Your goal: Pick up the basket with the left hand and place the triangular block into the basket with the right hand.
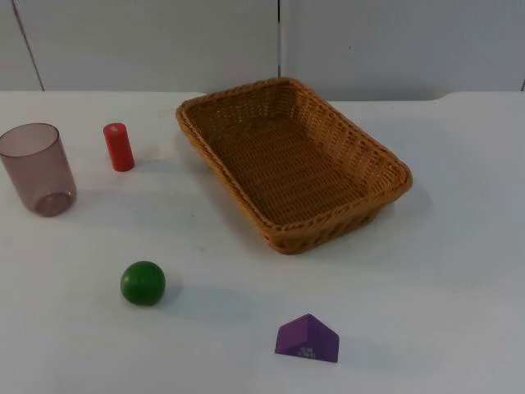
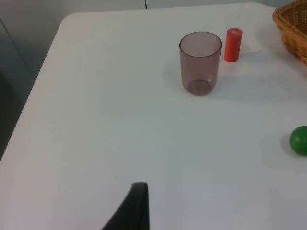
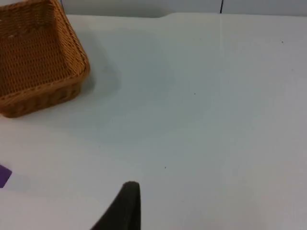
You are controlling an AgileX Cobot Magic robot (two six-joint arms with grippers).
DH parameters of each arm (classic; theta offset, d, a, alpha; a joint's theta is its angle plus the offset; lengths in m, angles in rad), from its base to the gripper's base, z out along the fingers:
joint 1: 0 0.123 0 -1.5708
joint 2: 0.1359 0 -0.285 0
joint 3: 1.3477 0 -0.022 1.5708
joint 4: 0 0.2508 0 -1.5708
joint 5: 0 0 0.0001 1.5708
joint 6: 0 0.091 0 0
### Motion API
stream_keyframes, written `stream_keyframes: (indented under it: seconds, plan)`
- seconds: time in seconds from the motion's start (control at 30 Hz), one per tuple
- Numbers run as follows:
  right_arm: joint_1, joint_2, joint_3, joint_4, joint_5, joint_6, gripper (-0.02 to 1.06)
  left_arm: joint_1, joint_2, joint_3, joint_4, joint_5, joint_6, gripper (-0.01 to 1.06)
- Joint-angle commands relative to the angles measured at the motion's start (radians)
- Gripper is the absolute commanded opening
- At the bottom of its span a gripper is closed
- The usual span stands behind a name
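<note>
The left hand waits over bare white desk, its opening impossible to tell. It should grip the near rim of the empty woven wicker basket, avoiding the translucent purple cup.

My top camera is fixed above the table and looks down and forward to the grey partition wall. My left wrist camera sits low over the table, facing the tinted cup, the red cylinder and the green ball. My right wrist camera, equally low, faces the wicker basket and an edge of the purple triangular block. All three views share the basket.
</note>
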Motion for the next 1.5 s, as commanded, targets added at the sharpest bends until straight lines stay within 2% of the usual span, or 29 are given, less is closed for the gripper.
stream_keyframes:
  seconds: [0.0,0.1,0.2,0.27,0.3,0.4,0.63,0.73,0.87,1.13,1.23,1.27,1.4,1.47]
  plan:
    - [0.004,-0.003,0.0,0.005,-0.01,0.011,1.05,-0.006,-0.002,0.003,-0.012,-0.006,-0.002,1.05]
    - [0.004,0.002,-0.014,0.005,-0.01,0.022,1.05,-0.006,0.049,-0.012,-0.031,0.005,-0.002,1.05]
    - [0.004,0.108,-0.083,-0.024,-0.045,0.022,1.05,-0.006,0.168,-0.063,-0.024,-0.062,-0.044,1.05]
    - [0.004,0.186,-0.14,-0.031,-0.096,0.034,1.05,-0.006,0.276,-0.126,-0.02,-0.159,-0.079,1.05]
    - [0.004,0.186,-0.14,-0.031,-0.096,0.034,1.05,-0.006,0.276,-0.126,-0.02,-0.159,-0.079,1.05]
    - [0.004,0.323,-0.242,-0.029,-0.169,0.056,1.05,-0.006,0.43,-0.213,-0.024,-0.24,-0.08,1.05]
    - [0.004,0.492,-0.375,-0.027,-0.202,0.077,1.05,-0.006,0.686,-0.387,-0.084,-0.34,-0.074,1.05]
    - [0.004,0.525,-0.397,-0.027,-0.208,0.077,1.05,-0.019,0.756,-0.425,-0.109,-0.353,-0.041,1.05]
    - [0.004,0.563,-0.41,-0.027,-0.216,0.077,1.05,-0.081,0.85,-0.445,-0.129,-0.374,-0.041,1.05]
    - [0.004,0.621,-0.41,-0.031,-0.248,0.077,1.05,-0.27,1.074,-0.445,-0.239,-0.413,-0.043,1.05]
    - [0.004,0.632,-0.41,-0.031,-0.273,0.077,1.05,-0.383,1.184,-0.445,-0.279,-0.512,-0.043,1.05]
    - [0.004,0.632,-0.41,-0.031,-0.273,0.077,1.05,-0.383,1.184,-0.445,-0.279,-0.512,-0.043,1.05]
    - [0.004,0.632,-0.41,-0.046,-0.288,0.077,1.05,-0.498,1.35,-0.445,-0.312,-0.647,-0.039,1.05]
    - [0.004,0.632,-0.41,-0.063,-0.288,0.077,1.05,-0.522,1.433,-0.451,-0.312,-0.684,-0.036,1.05]
